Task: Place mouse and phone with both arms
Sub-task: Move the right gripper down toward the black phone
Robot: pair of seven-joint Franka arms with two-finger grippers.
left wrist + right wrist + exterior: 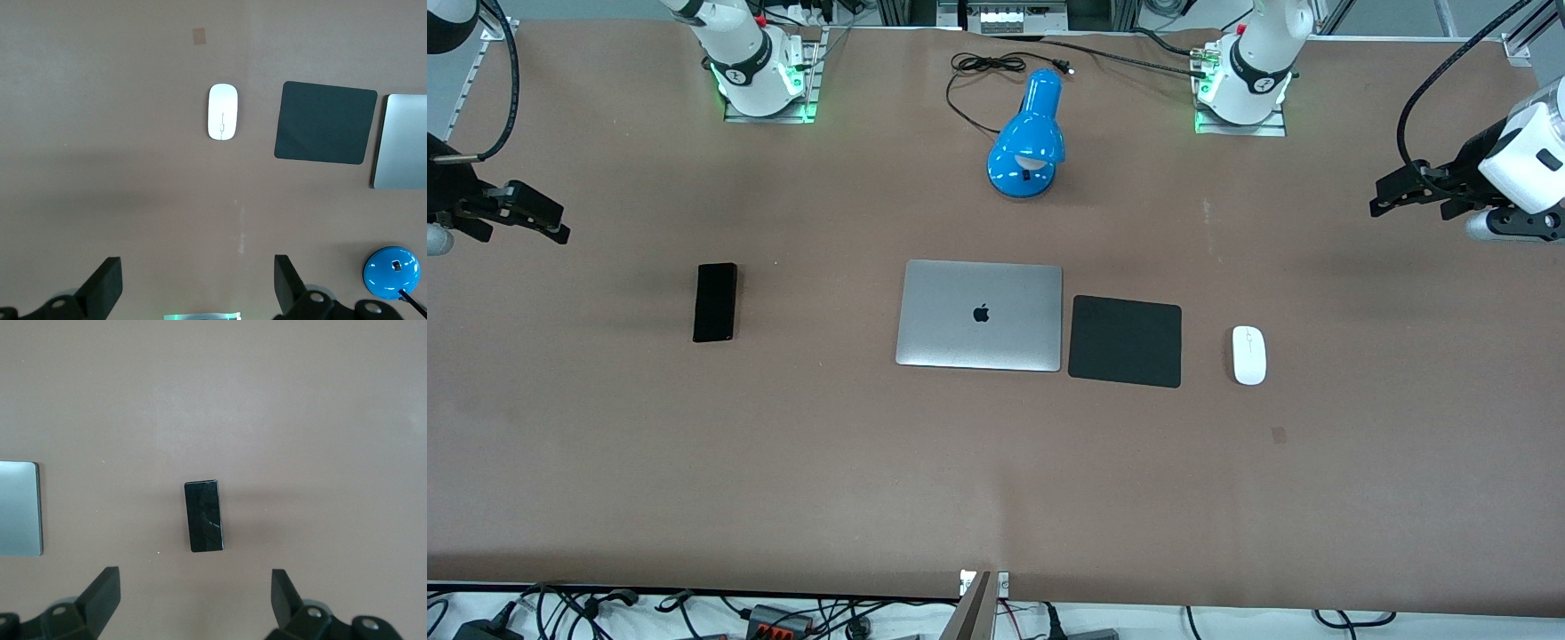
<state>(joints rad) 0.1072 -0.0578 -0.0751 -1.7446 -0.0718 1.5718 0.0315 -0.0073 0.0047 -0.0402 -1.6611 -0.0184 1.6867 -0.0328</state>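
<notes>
On the brown counter [996, 480], the silver laptop [979, 315] lies closed at the middle, with the matte black mouse pad [1125, 341] just beside it toward the left arm's end. The white mouse [1248, 355] rests near the pad, farther toward that end, apart from it. The black phone [715, 301] lies flat well apart from the laptop, toward the right arm's end. A blue desk lamp [1027, 138] stands farther from the front camera than the laptop. The left gripper [197, 287] hangs over bare counter at its own end, fingers [103, 287] wide and empty. The right gripper [193, 600] hangs over its end, fingers [100, 597] wide, holding nothing.
</notes>
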